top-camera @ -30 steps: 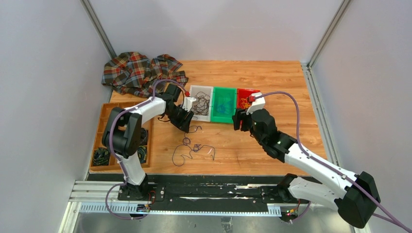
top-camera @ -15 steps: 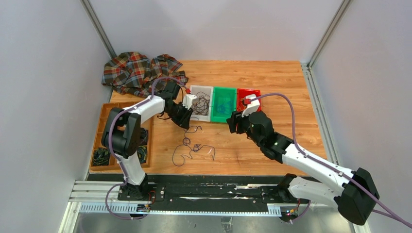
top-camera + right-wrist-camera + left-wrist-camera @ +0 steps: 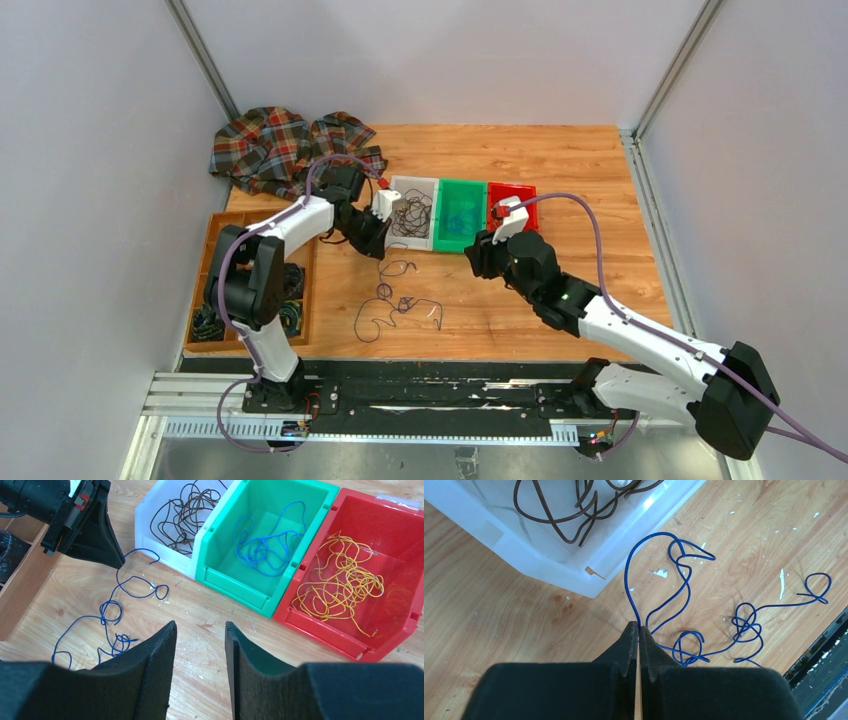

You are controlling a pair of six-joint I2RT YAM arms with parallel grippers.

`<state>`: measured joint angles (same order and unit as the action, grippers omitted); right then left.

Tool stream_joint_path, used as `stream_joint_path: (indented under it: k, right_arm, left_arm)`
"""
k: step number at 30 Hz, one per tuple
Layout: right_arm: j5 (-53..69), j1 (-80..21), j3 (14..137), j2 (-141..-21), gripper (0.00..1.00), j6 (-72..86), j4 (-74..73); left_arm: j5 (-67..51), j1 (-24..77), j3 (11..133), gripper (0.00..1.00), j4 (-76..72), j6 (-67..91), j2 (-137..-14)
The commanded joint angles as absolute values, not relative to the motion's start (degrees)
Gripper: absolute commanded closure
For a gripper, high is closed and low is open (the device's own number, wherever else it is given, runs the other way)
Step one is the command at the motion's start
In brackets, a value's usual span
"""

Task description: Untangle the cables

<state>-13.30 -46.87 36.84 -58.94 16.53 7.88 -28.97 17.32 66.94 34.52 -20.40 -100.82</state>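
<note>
A thin blue cable (image 3: 626, 577) lies in loops and knots on the wooden table in front of the bins. My left gripper (image 3: 639, 627) is shut on one end of it, right beside the white bin's corner. From above, the left gripper (image 3: 378, 247) sits at the top of the loose cable (image 3: 403, 303). My right gripper (image 3: 200, 625) hovers open over bare wood in front of the green bin, holding nothing. Dark brown cables (image 3: 187, 505) fill the white bin, blue cables (image 3: 265, 547) the green bin, yellow-orange cables (image 3: 340, 587) the red bin.
The white bin (image 3: 396, 232), green bin (image 3: 440, 244) and red bin (image 3: 527, 190) stand side by side at mid-table. A plaid cloth (image 3: 290, 145) lies at the back left. A wooden tray (image 3: 215, 250) at the left holds black coiled bundles (image 3: 208, 320).
My left gripper has shut on the blue cable's end and drawn slightly toward the white bin. The right arm has moved left, its jaws narrowing but still open.
</note>
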Motion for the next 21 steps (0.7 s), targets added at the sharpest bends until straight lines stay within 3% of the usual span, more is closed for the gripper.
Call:
stream_joint_path:
  k: [1,6,8,13,21]
  right_arm:
    - [-13.5,-47.8,38.8,-58.3,0.61,16.3,8.3]
    - [-13.4,-48.4,39.1,-57.5,0.66,16.0,7.8]
    - [-12.8,-48.9,39.1,-57.2,0.61,15.4,8.6]
    - [-6.9,-51.8,38.8,-58.8,0.35,12.6,16.4]
    - [0.8,-59.4,49.7,-68.6,0.29,7.1,23.5]
  left_arm:
    - [-31.2,17.1,66.8,0.99,34.7,-20.9,-98.3]
    - [-34.4,17.0,69.6,0.99,40.2,-20.5,-96.9]
    - [-36.6,17.0,71.9,0.99,43.7,-19.9,-94.4]
    - [-39.0,17.0,78.0,0.99,48.8,-16.4,-84.6]
    - [-42.4,19.3,88.9,0.99,57.9,-14.7,-75.4]
